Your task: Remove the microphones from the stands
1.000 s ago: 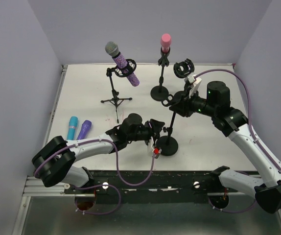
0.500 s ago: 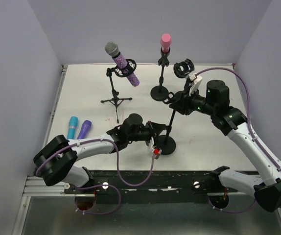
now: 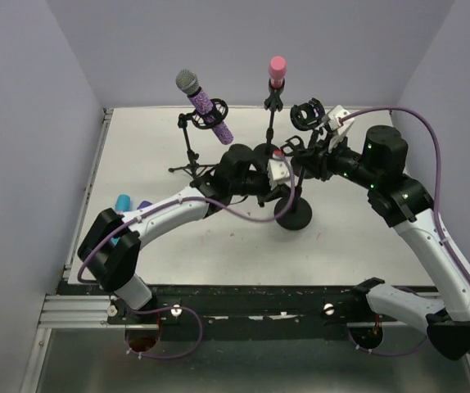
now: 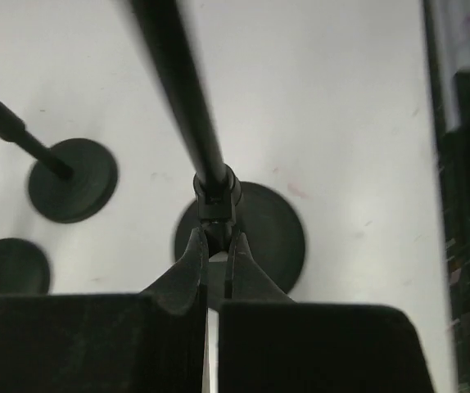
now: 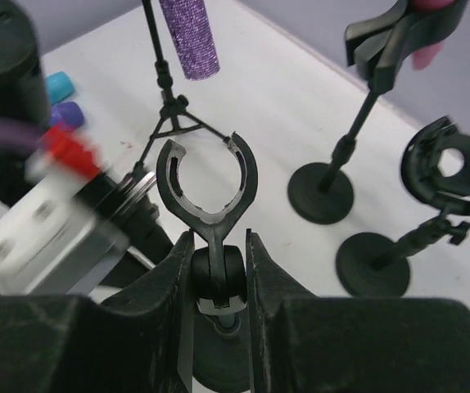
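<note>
Black stand (image 3: 294, 214), round-based, its clip (image 5: 210, 219) empty, held at two heights, seemingly to keep it steady: left gripper (image 4: 216, 246) pinched the pole's lower collar (image 4: 217, 190), right gripper (image 5: 217, 246) pinched the neck under the clip. Glitter-purple microphone (image 3: 209, 106) sat tilted in the tripod stand (image 3: 192, 160); pink microphone (image 3: 277, 70) stood upright in the rear stand (image 3: 268, 154). Left arm stretched low to table centre; right arm bent inward, elbow high.

The top camera looks steeply down from 6 o'clock, taking in the whole table (image 3: 137, 147). Each wrist camera peers along its own arm, very close; all three share the round-based stand (image 3: 293, 214).
</note>
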Robot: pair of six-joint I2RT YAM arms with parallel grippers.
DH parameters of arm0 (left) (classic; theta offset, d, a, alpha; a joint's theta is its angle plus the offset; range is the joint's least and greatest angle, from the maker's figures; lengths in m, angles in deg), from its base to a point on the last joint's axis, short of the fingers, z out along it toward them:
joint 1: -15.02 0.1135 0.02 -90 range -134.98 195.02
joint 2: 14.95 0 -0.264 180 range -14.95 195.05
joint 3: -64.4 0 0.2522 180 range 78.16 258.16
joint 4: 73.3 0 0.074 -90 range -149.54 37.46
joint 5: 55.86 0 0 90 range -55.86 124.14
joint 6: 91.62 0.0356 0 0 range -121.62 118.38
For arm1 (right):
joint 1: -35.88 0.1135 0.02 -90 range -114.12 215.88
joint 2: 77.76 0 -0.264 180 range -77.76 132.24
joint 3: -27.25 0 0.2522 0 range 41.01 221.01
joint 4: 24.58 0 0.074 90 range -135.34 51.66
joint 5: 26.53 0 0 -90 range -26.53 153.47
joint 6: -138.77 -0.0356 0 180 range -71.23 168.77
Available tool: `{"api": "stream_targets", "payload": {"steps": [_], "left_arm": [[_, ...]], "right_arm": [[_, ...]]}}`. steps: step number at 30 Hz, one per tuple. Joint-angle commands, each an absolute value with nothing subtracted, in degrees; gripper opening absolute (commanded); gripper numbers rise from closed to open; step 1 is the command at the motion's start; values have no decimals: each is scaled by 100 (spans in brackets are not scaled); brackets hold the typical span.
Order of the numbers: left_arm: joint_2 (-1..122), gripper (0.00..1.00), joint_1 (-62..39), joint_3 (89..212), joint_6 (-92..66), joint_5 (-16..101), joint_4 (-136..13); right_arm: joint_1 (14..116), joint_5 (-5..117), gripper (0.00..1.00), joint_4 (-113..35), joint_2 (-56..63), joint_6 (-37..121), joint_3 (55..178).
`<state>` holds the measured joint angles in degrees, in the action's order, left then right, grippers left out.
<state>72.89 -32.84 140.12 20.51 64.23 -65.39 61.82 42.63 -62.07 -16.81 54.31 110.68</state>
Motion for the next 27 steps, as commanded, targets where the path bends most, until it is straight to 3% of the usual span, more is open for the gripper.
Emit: {"api": "stream_targets", "payload": {"steps": [1,7,13,16,17,20,21,23,24,25,27], "left_arm": [[7988,0,-2866,14796,-2530,8281,-7391],[8146,0,-2919,14487,-3098,9108,-8441],[8568,0,-2998,14900,-2070,9881,-6641],[8438,1,-2989,14690,-1956,9473,-6552],[8359,18,-3007,14646,-1816,9226,-6500],[7938,48,-2998,14409,-1368,8496,-6569],[7753,67,-2998,14313,-1175,8163,-6552],[7393,79,-2998,14076,-657,7722,-6578],[7217,94,-3007,13970,-254,7581,-6535],[7041,98,-3059,13830,194,7362,-6508],[6550,98,-3261,13330,1519,6932,-6708]], "right_arm": [[6251,4062,1,-6813,-1905,5983,11404],[6260,4167,1,-6928,-2177,5853,11141],[6251,4361,1,-6796,-2265,5835,10860],[6251,4361,1,-6761,-2274,5818,10755],[6251,4352,1,-6752,-2283,5817,10728],[6251,4291,1,-6752,-2266,5809,10684],[6251,4273,1,-6761,-2257,5809,10684],[6251,4229,1,-6761,-2230,5817,10684],[6251,4194,1,-6752,-2213,5809,10684],[6251,4176,1,-6726,-2204,5809,10675],[6251,4124,1,-6673,-2195,5800,10649]]}}
